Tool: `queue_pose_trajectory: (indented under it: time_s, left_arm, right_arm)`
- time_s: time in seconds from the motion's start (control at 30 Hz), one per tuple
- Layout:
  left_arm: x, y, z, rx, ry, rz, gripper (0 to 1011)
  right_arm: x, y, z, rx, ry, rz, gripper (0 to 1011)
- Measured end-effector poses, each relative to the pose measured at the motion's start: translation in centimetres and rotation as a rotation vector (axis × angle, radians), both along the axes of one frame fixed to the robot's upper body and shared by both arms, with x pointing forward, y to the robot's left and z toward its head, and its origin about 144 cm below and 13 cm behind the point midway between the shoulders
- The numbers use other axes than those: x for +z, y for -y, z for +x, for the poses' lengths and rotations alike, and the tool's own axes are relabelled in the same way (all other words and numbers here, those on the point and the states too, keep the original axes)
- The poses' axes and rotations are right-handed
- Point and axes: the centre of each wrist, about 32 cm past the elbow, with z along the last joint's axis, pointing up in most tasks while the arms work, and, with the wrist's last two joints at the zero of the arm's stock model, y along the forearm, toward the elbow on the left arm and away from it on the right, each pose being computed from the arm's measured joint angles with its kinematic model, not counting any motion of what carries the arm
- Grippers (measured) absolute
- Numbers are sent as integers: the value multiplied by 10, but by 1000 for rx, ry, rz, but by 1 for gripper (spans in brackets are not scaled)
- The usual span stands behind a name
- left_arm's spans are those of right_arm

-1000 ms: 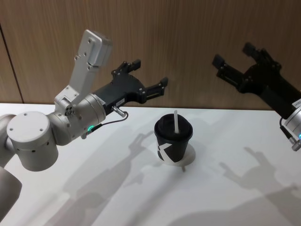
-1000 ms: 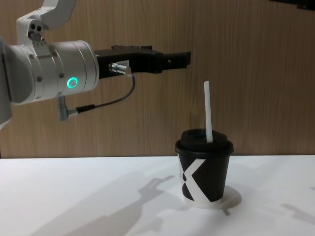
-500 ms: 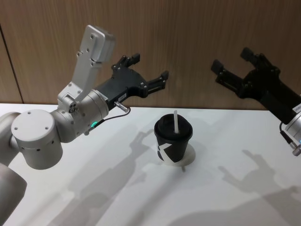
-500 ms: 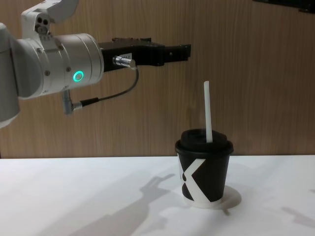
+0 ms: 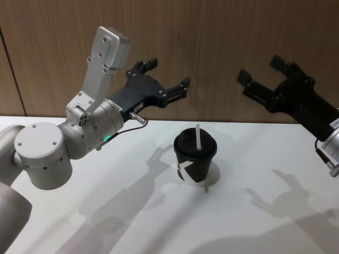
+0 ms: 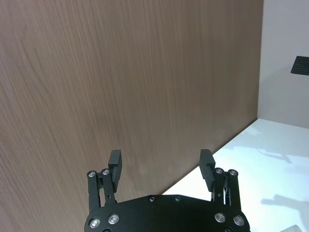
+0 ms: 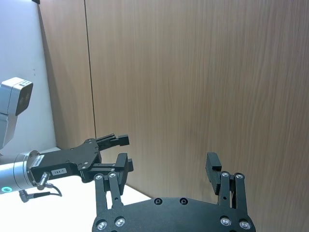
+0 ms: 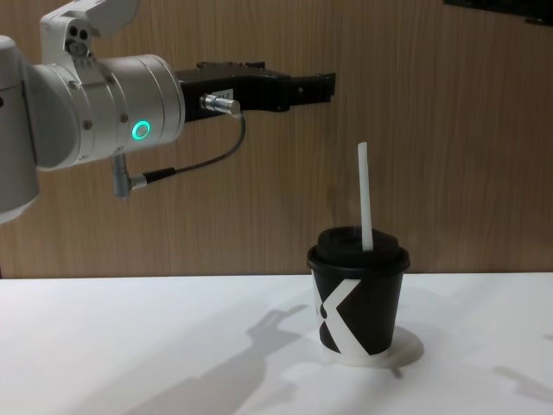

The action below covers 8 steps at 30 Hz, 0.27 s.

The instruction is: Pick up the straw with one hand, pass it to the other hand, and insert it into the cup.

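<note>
You had the straw [image 8: 365,195] already standing in the cup [image 8: 359,299]; both end effectors, left [image 5: 166,80] and right [image 5: 263,74], hung spread and empty above the worktop [image 5: 254,159], so a careless low sweep could have tipped it

The cup [image 5: 195,157] stands on the counter [image 5: 254,222], near the middle and toward its back edge. The straw [image 8: 365,195] stands upright in the cup's lid, rising well above it. The left tool [image 5: 166,79] hangs in the air above the counter's back edge, left of the cup, well apart from it. The right tool [image 5: 262,73] hangs raised to the right of the cup. A wall [image 5: 212,42] runs along the back edge.
</note>
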Motion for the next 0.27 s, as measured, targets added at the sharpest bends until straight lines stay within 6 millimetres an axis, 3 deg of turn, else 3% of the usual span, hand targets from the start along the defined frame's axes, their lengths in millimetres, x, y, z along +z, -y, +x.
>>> queue_pose_trajectory:
  time_s: [0.27]
  left_arm:
    - [0,1,0,3,2,0,1003]
  right_arm:
    - [0,0,0,2,-1,1,1001]
